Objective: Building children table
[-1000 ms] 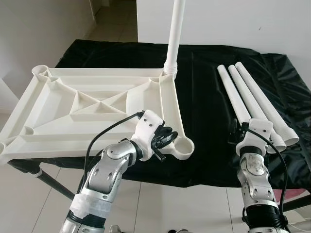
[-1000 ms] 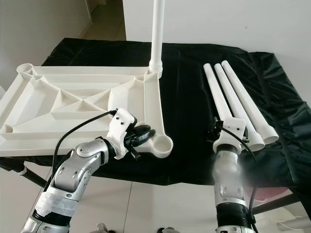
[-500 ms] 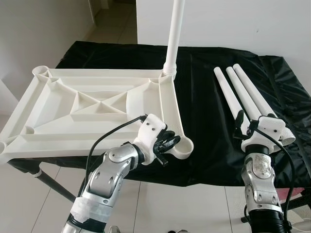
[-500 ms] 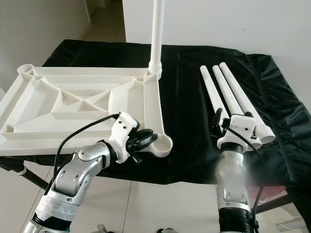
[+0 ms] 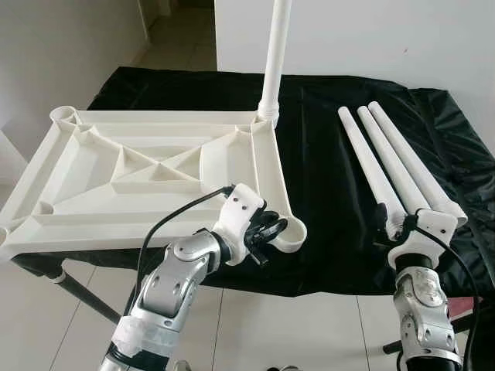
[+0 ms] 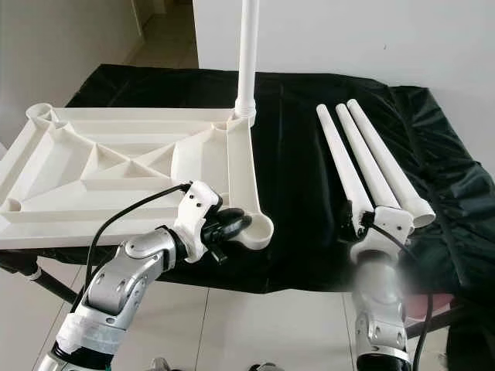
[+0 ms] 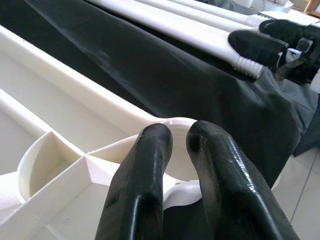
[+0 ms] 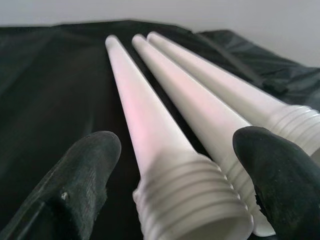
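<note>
Left eye view: right gripper (image 5: 393, 224) at nearest leg (image 5: 369, 161), axis toward 11 o'clock, left gripper (image 5: 272, 227) over tabletop (image 5: 147, 174) socket; right wrist view: fingers (image 8: 85, 165) spread, straddling threaded end, nothing gripped.

No readable text, labels or numbers anywhere.

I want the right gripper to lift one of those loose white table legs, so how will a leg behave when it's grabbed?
The nearest leg looks like stiff hollow plastic, so probably light. It is round and smooth, so it may roll on the black cloth or slip between the open right gripper. The ribbed threaded end could give better grip.
</note>
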Robot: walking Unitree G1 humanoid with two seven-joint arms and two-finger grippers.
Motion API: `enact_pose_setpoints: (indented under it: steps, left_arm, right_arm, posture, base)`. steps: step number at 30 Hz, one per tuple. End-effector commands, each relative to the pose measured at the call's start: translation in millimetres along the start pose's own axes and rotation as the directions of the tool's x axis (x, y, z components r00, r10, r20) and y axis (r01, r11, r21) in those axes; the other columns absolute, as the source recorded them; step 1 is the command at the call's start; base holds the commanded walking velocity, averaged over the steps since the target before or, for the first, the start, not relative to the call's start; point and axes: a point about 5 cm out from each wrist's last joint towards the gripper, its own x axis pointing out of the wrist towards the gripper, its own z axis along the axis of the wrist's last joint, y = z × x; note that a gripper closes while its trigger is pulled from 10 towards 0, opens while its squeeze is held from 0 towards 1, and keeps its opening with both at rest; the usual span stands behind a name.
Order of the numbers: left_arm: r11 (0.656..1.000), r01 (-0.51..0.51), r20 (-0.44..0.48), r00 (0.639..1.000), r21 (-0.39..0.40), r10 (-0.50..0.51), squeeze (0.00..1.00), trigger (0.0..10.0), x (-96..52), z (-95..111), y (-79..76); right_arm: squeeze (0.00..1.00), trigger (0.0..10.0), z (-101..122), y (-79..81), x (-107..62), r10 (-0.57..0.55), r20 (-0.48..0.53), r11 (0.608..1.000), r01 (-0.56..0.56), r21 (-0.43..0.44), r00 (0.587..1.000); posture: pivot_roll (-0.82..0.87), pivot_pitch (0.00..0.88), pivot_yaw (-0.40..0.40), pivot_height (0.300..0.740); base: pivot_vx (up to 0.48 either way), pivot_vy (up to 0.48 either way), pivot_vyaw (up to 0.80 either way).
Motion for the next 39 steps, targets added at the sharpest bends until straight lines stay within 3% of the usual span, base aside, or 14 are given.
enact_pose_setpoints:
  steps: [1,13,17,18,19,20,21,31,32,33,34,36,39]
  left_arm:
    - [0.999,-0.036,-0.004,0.999,-0.004,0.036,0.00,10.0,-0.7,0,-0.3]
    - [0.999,-0.043,-0.007,0.999,-0.006,0.042,0.00,10.0,-0.8,0,-0.2]
    - [0.999,-0.047,-0.005,0.999,-0.007,0.046,0.00,10.0,-0.8,1,-0.1]
    - [0.999,-0.048,-0.005,0.999,-0.007,0.048,0.00,10.0,-0.7,1,-0.4]
    - [0.999,-0.048,-0.005,0.999,-0.007,0.048,0.00,10.0,-0.7,1,-0.4]
    - [0.999,-0.050,-0.005,0.999,-0.007,0.050,0.00,10.0,-0.9,1,-0.5]
    - [0.999,-0.050,-0.006,0.999,-0.007,0.050,0.00,10.0,-1.1,0,-0.9]
    - [0.998,-0.060,-0.003,0.998,-0.001,0.060,0.00,10.0,-1.7,3,1.7]
    - [0.998,-0.059,-0.002,0.998,0.000,0.059,0.00,10.0,-1.7,3,2.2]
    - [0.998,-0.059,-0.002,0.998,0.000,0.059,0.00,10.0,-1.7,3,2.2]
    - [0.998,-0.056,-0.001,0.998,0.003,0.056,0.00,10.0,-1.9,3,2.8]
    - [0.998,-0.057,0.000,0.998,0.010,0.057,0.00,10.0,-2.2,4,4.6]
    - [0.997,-0.075,0.005,0.997,0.029,0.074,0.00,10.0,-3.8,8,12.5]
  right_arm:
    - [0.00,10.0,-6,-3.9,-0.2,0.000,-0.036,1.000,0.000,0.004,0.999]
    - [0.00,10.0,-20,2.2,12.5,0.236,-0.111,0.972,-0.234,0.028,0.965]
    - [0.00,10.0,-23,3.9,13.2,0.261,-0.116,0.965,-0.257,0.047,0.958]
    - [0.00,6.4,-24,4.3,13.6,0.272,-0.113,0.962,-0.269,0.043,0.956]
    - [0.00,6.4,-24,4.3,13.6,0.272,-0.113,0.962,-0.269,0.043,0.956]
    - [0.00,2.4,-26,4.6,14.2,0.270,-0.123,0.963,-0.266,0.051,0.955]
    - [0.00,0.0,-28,7.1,14.4,0.293,-0.134,0.955,-0.283,0.089,0.947]
    - [0.00,0.0,-32,11.0,17.1,0.308,-0.148,0.947,-0.288,0.139,0.940]
    - [0.00,2.9,-32,11.2,17.4,0.312,-0.147,0.946,-0.293,0.138,0.939]
    - [0.00,2.9,-32,11.2,17.4,0.312,-0.147,0.946,-0.293,0.138,0.939]
    - [0.00,10.0,-31,11.4,17.9,0.303,-0.138,0.949,-0.286,0.133,0.943]
    - [0.00,10.0,-27,13.0,19.0,0.298,-0.102,0.951,-0.285,0.120,0.949]
    - [0.00,10.0,-4,25.1,22.8,0.310,0.058,0.937,-0.315,0.147,0.949]
  posture:
    - [-0.01,0.088,-0.009,0.740]
    - [-0.01,0.091,-0.011,0.740]
    - [0.00,0.092,-0.013,0.740]
    - [0.00,0.092,-0.014,0.740]
    - [0.00,0.092,-0.014,0.740]
    - [0.00,0.093,-0.014,0.740]
    - [0.00,0.093,-0.014,0.740]
    - [0.00,0.093,-0.013,0.740]
    - [0.00,0.087,-0.013,0.740]
    - [0.00,0.087,-0.013,0.740]
    - [0.00,0.086,-0.011,0.740]
    - [0.00,0.083,-0.009,0.740]
    - [0.01,0.079,0.002,0.740]
  base:
    - [0.000,0.000,0.00]
    - [0.000,0.000,0.00]
    - [0.000,0.000,0.00]
    - [0.000,0.000,0.00]
    - [0.000,0.000,0.00]
    - [0.000,0.000,0.00]
    - [0.000,0.000,0.00]
    - [0.000,0.000,0.00]
    - [0.000,0.000,0.00]
    - [0.000,0.000,0.00]
    - [0.000,0.000,0.00]
    - [0.000,0.000,0.00]
    - [0.000,0.000,0.00]
